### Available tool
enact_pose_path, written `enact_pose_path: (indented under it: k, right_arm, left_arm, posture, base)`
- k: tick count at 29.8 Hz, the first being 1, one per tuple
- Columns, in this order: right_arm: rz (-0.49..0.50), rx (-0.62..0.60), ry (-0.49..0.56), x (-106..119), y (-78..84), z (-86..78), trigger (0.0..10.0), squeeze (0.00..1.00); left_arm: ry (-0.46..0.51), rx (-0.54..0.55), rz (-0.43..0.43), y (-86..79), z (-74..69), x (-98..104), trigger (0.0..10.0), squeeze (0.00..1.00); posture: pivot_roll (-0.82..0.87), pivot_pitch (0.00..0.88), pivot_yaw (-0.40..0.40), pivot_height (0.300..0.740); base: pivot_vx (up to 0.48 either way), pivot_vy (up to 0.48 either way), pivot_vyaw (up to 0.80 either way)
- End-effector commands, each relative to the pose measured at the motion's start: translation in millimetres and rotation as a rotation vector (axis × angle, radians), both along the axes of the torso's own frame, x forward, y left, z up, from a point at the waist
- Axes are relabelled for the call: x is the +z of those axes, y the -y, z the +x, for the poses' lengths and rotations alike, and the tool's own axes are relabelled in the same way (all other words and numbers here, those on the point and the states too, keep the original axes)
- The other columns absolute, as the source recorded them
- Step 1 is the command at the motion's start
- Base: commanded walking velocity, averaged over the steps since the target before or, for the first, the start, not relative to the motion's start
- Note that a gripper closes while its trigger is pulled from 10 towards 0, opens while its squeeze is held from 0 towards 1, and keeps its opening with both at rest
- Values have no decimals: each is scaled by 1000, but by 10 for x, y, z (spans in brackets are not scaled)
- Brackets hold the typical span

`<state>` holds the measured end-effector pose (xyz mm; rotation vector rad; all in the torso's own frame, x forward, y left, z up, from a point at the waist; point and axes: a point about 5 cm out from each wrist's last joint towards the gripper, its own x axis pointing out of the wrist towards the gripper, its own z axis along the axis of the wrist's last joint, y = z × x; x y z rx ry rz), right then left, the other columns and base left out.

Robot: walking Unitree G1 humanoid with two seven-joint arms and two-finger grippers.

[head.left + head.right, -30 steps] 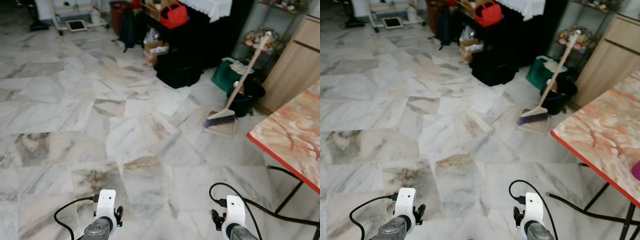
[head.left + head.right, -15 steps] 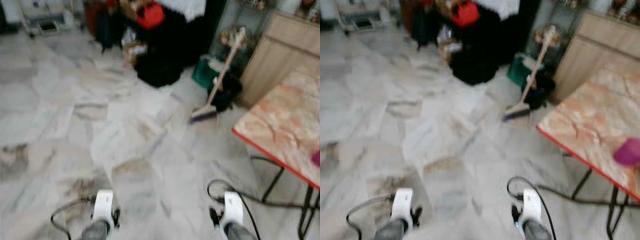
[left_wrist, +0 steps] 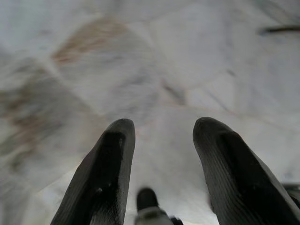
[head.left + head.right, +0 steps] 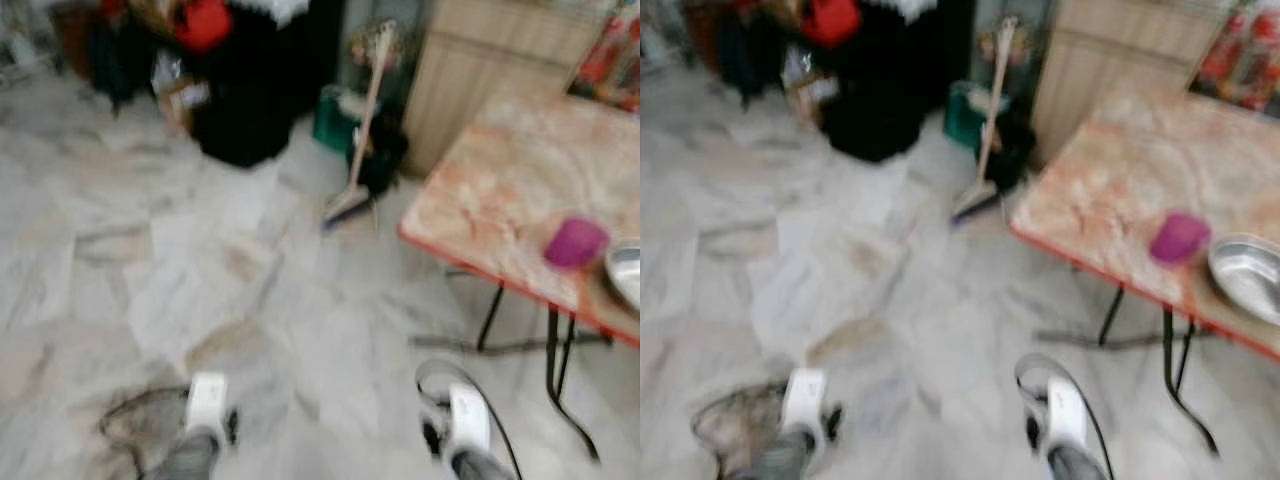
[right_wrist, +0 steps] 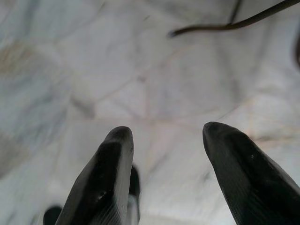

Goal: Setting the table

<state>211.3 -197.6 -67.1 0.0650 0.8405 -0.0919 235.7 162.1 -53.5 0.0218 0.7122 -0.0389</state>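
Note:
A marble-patterned table [image 4: 520, 170] with a red edge and black legs stands at the right. On it sit a purple cup [image 4: 575, 242] and, beside it at the right edge, a metal bowl [image 4: 1248, 275]. Both arms hang low at the bottom of the eye views, far from the table. My left gripper [image 3: 161, 133] is open over bare marble floor, nothing between its fingers. My right gripper [image 5: 164, 136] is open too, also above the floor. The head views are blurred.
A broom [image 4: 360, 130] leans by a dark bin and a green bag near a wooden cabinet [image 4: 490, 60]. Black bags with a red one [image 4: 205, 25] on top stand at the back. A black bar of the table's legs lies on the floor under the table.
The whole view has swung to the right: the table has shifted left and more of it shows, and the purple cup and metal bowl have come into sight. Both arms still hang low.

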Motion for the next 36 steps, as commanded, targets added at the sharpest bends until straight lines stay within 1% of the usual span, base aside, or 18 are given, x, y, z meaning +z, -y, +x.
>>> enact_pose_path:
  k: [1,18,25,30,36]
  right_arm:
    - [13,-7,-12,-28,-34,-38,10000,0]
    - [18,-19,-13,-37,-45,-52,10000,0]
    - [23,-15,-7,-32,-48,-45,10000,0]
    - [25,-11,2,-24,-60,-29,10000,0]
    - [34,-6,14,-15,-86,-11,10000,0]
  left_arm:
    - [-26,-3,21,-72,-71,-44,10000,0]
    - [-21,-5,20,-92,-51,-29,10000,0]
    - [-24,-11,21,-87,-56,-33,10000,0]
    - [-28,-14,22,-90,-63,-38,10000,0]
    - [-32,-33,48,-104,-64,-38,10000,0]
  posture:
    - [36,95,-59,740]
    - [34,93,-50,740]
    - [37,67,-50,740]
    - [39,48,-48,740]
    - [41,35,-44,740]
  base:
    - [0,0,-731]
    - [0,0,-731]
    - [0,0,-722]
    - [0,0,0]
    - [0,0,0]
